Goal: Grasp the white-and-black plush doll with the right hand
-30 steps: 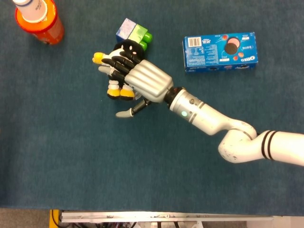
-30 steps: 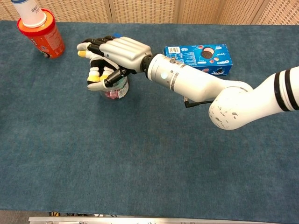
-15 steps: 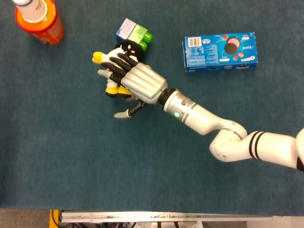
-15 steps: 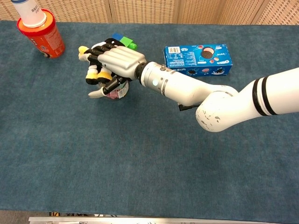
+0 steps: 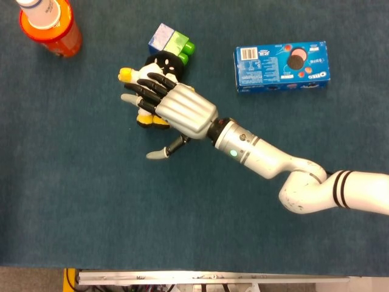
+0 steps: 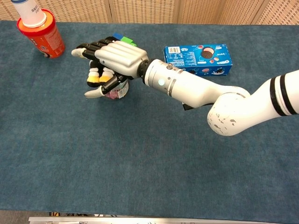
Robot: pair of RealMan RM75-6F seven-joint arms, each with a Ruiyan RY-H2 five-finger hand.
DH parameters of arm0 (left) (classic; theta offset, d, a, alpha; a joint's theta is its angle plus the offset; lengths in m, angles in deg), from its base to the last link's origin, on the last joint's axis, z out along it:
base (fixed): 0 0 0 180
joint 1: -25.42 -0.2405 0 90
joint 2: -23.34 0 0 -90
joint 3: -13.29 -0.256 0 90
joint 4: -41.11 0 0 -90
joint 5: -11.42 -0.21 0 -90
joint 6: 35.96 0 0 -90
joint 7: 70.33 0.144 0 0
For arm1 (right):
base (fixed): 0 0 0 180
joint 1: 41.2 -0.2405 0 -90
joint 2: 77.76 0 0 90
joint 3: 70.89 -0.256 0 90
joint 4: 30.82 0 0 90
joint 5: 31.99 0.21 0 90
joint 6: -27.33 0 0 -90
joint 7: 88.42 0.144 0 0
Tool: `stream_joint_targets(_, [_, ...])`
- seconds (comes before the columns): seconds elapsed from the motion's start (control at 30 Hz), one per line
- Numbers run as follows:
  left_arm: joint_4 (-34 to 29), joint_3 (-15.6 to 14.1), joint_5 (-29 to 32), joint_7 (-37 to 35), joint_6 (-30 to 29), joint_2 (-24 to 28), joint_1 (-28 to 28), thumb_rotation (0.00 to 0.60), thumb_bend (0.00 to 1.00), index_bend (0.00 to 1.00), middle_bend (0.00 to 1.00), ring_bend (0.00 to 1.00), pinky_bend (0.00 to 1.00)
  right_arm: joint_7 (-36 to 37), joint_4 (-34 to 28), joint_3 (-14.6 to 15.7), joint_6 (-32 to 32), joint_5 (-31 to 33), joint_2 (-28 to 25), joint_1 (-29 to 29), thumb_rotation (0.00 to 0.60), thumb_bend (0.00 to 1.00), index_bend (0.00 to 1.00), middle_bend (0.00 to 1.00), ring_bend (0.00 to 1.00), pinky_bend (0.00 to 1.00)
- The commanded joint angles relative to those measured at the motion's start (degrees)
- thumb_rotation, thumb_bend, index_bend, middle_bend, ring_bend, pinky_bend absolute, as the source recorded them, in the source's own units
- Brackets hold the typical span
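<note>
Black-white-yellow doll point(image 5: 153, 91); blue cookie box point(image 5: 281, 66); orange bottle point(image 5: 50, 24).

A bench point(image 5: 91, 207) covered in dark blue-green carpet carries everything. The blue cookie box point(image 5: 281, 66) lies flat toward its far side. Left of the box sits a cluster of blue and green toy blocks point(image 5: 172, 43), with the plush doll point(image 5: 151, 91) just in front of them. Far left of the box stands an orange jar point(image 5: 50, 24) with a white cap.

Toy blocks point(image 5: 172, 42) crowd the plush doll point(image 5: 153, 76) from behind; bare carpet lies open left, toward the orange bottle point(image 5: 50, 23).
</note>
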Motion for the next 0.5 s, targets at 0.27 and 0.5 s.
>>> stream_joint_targets(0.27, [0.15,0.16,0.67,0.09,0.26,-0.01,-0.10,0.600,0.22,0.19,0.20,0.16,0.07,-0.39,4.75,-0.58,3.25,2.31,3.32,-1.78,0.170,0.00,0.00,0.00,0.00,0.00])
stream_joint_targets(0.5, [0.19,0.14,0.78,0.25,0.36,-0.10,-0.16,0.600,0.22,0.19,0.20,0.16,0.07,-0.79,9.86,-0.22,5.61,3.48,6.06,-2.82,0.180,0.00,0.00,0.00,0.00,0.00])
